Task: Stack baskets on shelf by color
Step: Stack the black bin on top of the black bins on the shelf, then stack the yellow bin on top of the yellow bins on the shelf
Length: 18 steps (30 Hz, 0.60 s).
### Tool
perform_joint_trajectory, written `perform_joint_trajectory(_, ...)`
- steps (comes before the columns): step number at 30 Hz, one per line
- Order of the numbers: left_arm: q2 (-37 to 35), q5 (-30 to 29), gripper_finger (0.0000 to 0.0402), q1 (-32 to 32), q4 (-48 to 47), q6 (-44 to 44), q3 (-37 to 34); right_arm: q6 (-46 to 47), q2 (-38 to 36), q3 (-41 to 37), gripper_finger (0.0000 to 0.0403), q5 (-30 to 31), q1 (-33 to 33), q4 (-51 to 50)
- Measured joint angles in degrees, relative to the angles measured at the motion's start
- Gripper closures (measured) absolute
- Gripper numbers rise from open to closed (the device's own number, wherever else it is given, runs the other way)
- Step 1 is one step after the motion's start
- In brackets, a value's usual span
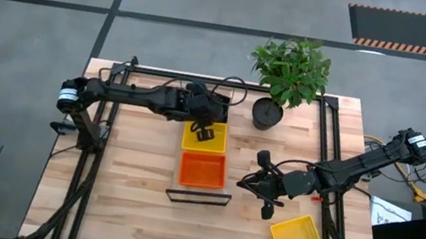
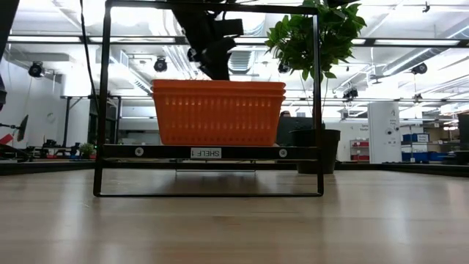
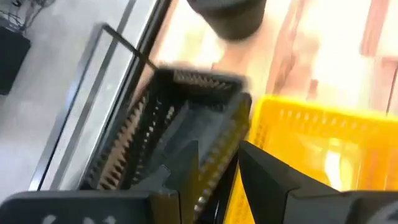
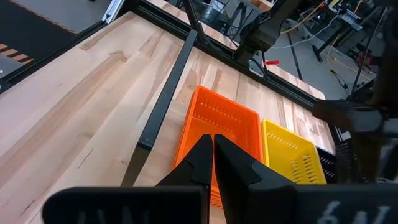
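Potted plant (image 1: 288, 76) — table's (image 1: 122, 208) far edge

Light-wood table (image 1: 122, 208), planks running across, black frame rails along both sides. On it near the middle, the shelf (image 1: 198, 196), thin black frame, carrying the stacked orange baskets (image 1: 202, 169) and just behind them a yellow basket (image 1: 205, 138). Off toward the right front corner, flat on the boards and turned at an angle, a second yellow basket (image 1: 295, 237), well apart from the shelf. At the back edge, a black plant pot (image 1: 266, 113) with a leafy green plant (image 1: 292, 66).
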Motion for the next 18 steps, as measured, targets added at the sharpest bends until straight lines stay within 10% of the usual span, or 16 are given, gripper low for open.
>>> perform_joint_trajectory(18,-4.3,9.4,0.0311,-3.5,0.7,0.2,-0.6,1.0,0.0,0.0,0.0394,0.0,0.0,-0.8)
